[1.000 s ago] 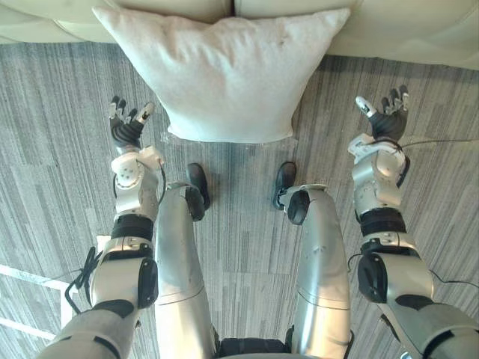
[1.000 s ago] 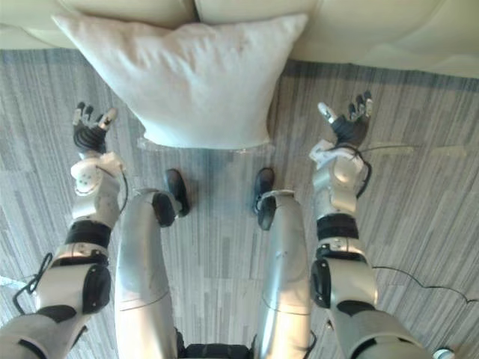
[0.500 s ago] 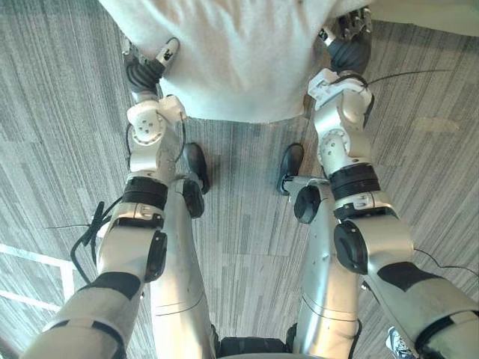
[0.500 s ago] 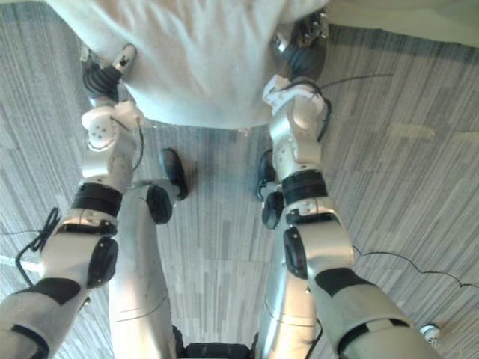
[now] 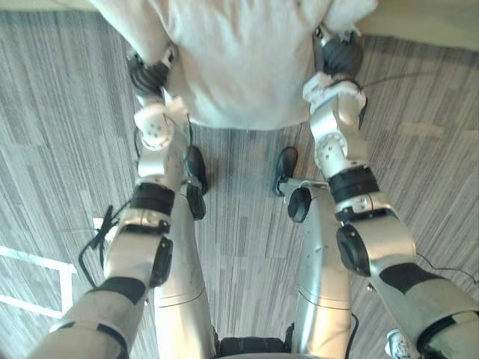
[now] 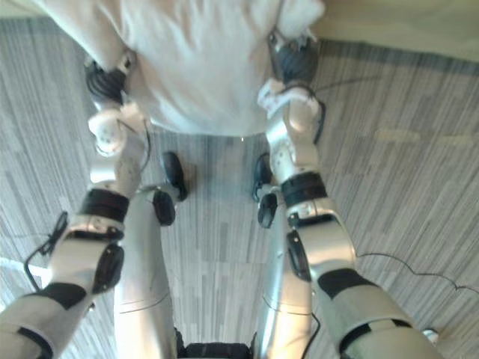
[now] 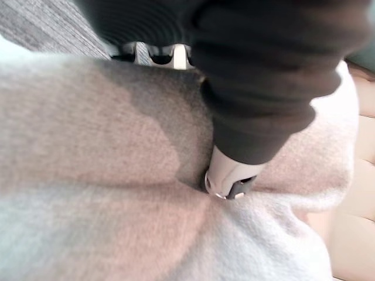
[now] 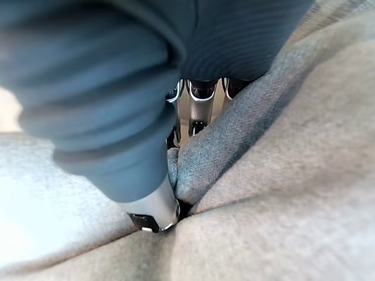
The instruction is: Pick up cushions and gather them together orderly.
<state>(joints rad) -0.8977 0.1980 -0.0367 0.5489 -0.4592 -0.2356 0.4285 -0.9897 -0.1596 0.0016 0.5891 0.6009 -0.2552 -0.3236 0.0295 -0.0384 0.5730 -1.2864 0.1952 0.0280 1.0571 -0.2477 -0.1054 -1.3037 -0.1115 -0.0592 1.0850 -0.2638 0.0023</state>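
A large off-white cushion (image 5: 247,60) lies on the grey carpet against the sofa, in front of my feet. My left hand (image 5: 148,75) grips its left edge and my right hand (image 5: 340,56) grips its right edge. In the left wrist view my thumb (image 7: 231,178) digs into the cushion (image 7: 105,175) and puckers the fabric, while the fingers reach round the far side. The right wrist view shows a fold of the cushion (image 8: 281,175) pinched between my thumb (image 8: 149,208) and the curled fingers (image 8: 202,91).
The cream sofa's base (image 5: 426,19) runs along behind the cushion. Grey striped carpet (image 5: 60,149) spreads to both sides, with a white line (image 5: 37,258) marked on it at the left.
Both hands swung in from wide apart, with straight fingers, to the cushion's two sides, and their fingers curled into it. The view has also shifted towards my body.
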